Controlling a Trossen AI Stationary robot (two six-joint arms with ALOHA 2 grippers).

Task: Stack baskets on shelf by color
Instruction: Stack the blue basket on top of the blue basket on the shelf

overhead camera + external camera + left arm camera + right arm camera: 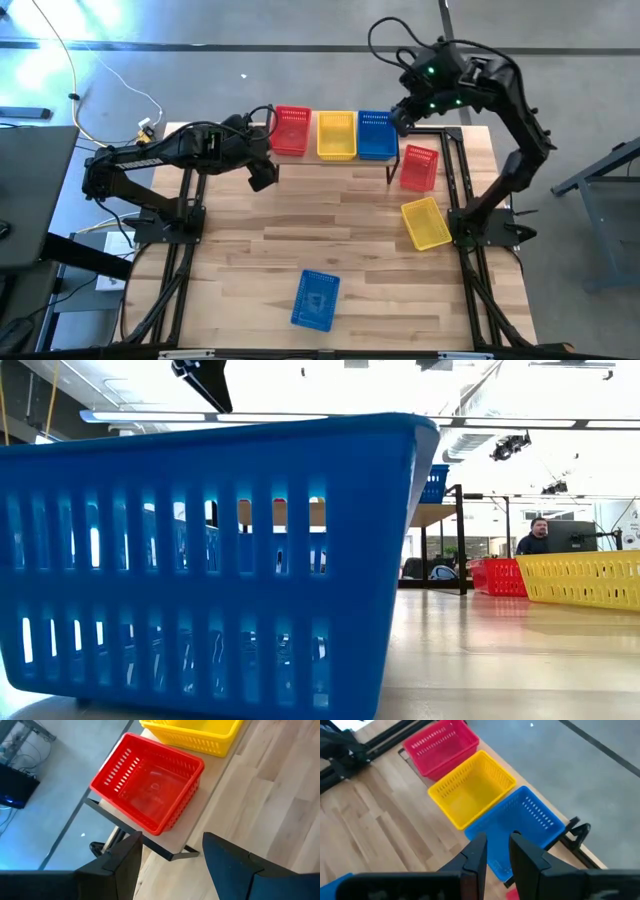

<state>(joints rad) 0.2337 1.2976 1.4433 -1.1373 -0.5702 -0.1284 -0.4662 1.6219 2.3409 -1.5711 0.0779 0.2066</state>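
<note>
The shelf point(340, 160) stands at the table's far edge with a red basket point(291, 130), a yellow basket point(336, 135) and a blue basket point(377, 135) side by side on its plank. Three more baskets rest on the tabletop: red point(419, 167), yellow point(426, 222) and blue point(316, 298). My left gripper point(172, 852) is open and hovers near the shelf's left end, with the red basket point(150, 780) beyond its fingers. My right gripper point(497, 852) hangs over the shelf's blue basket point(520, 825), its fingers a narrow gap apart with nothing between them.
The shelf's black legs point(390, 172) stand beside the loose red basket. In the low view the near blue basket point(200, 560) fills the foreground, and a person point(535, 538) sits far behind the table. Bare wood lies in the table's middle and left point(230, 250).
</note>
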